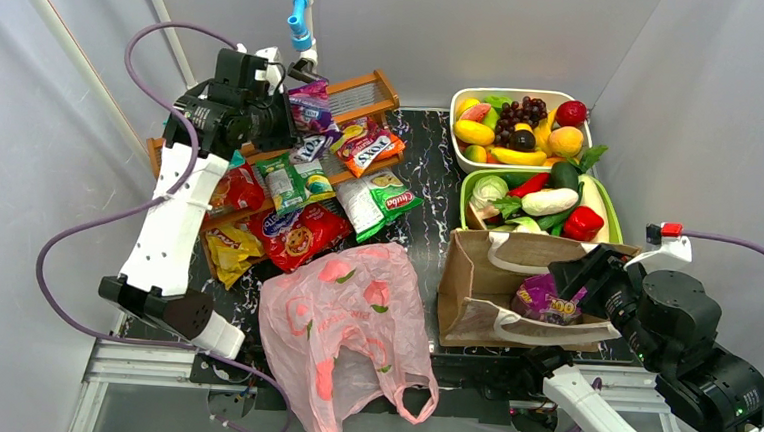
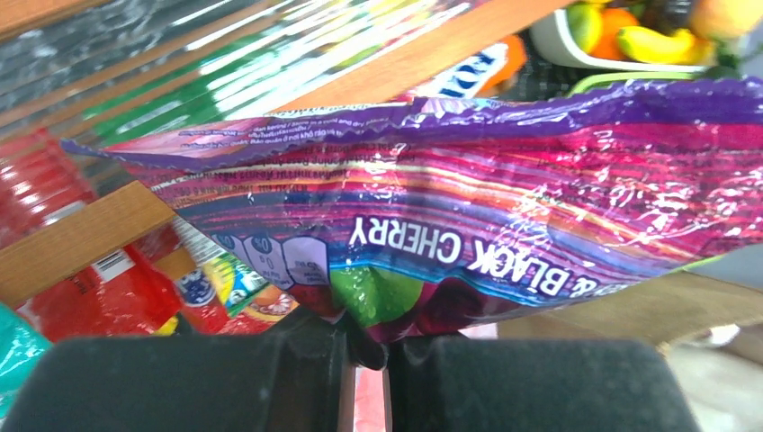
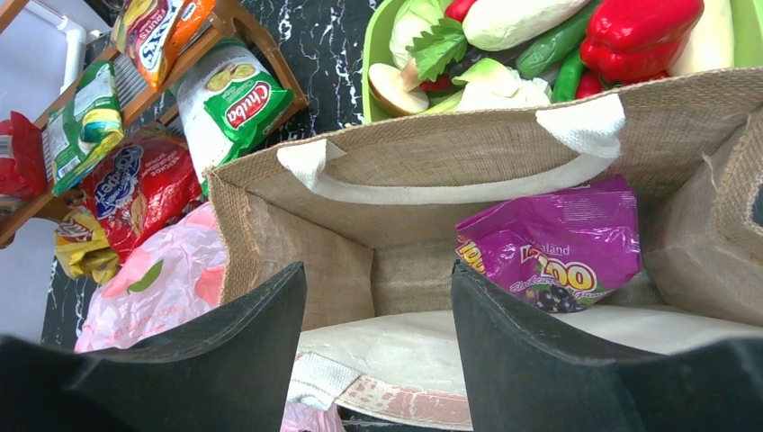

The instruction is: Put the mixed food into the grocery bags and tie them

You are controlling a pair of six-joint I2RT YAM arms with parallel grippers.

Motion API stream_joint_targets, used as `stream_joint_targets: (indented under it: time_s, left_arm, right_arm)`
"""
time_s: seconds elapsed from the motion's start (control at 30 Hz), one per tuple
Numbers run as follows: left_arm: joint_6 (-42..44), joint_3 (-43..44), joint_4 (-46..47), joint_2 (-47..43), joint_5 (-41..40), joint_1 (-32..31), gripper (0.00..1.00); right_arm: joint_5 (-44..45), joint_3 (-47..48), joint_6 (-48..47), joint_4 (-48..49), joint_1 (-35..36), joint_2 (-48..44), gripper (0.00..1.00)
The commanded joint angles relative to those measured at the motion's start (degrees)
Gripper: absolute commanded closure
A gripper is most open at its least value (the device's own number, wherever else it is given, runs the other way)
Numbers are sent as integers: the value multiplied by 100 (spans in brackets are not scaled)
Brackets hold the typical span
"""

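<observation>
My left gripper (image 1: 295, 98) is shut on a purple "Black Cherry" snack packet (image 2: 504, 207), pinched by its lower edge and held above the wooden rack (image 1: 365, 93); the packet also shows in the top view (image 1: 311, 106). My right gripper (image 3: 378, 315) is open and empty, hovering over the near rim of the brown tote (image 3: 360, 189), which holds a purple foil packet (image 3: 553, 243). In the top view the tote (image 1: 469, 281) stands right of the pink printed bag (image 1: 351, 324), which lies flat and crumpled. Several snack packets (image 1: 302, 236) lie on and below the rack.
A white tray (image 1: 460, 103) of toy fruit and a green tray (image 1: 472, 181) of toy vegetables stand behind the tote. A white pipe with a blue fitting (image 1: 300, 16) stands at the back. Grey walls close both sides.
</observation>
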Motion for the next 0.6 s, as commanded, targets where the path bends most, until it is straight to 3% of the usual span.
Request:
stream_joint_targets:
  time_s: [0.0, 0.2, 0.4, 0.57]
  left_arm:
    - [179, 571, 103, -337, 916, -239, 100]
    - [412, 1059, 62, -183, 1022, -995, 100]
    - [395, 1167, 363, -76, 1725, -1510, 100]
    - [447, 1119, 517, 15, 1802, -1952, 100]
  right_arm:
    - [-163, 159, -163, 403, -6, -15, 32]
    - [-625, 214, -314, 888, -5, -158, 31]
    - [-1597, 226, -484, 1474, -2, -268, 28]
    - [-2026, 136, -360, 1853, -7, -347, 21]
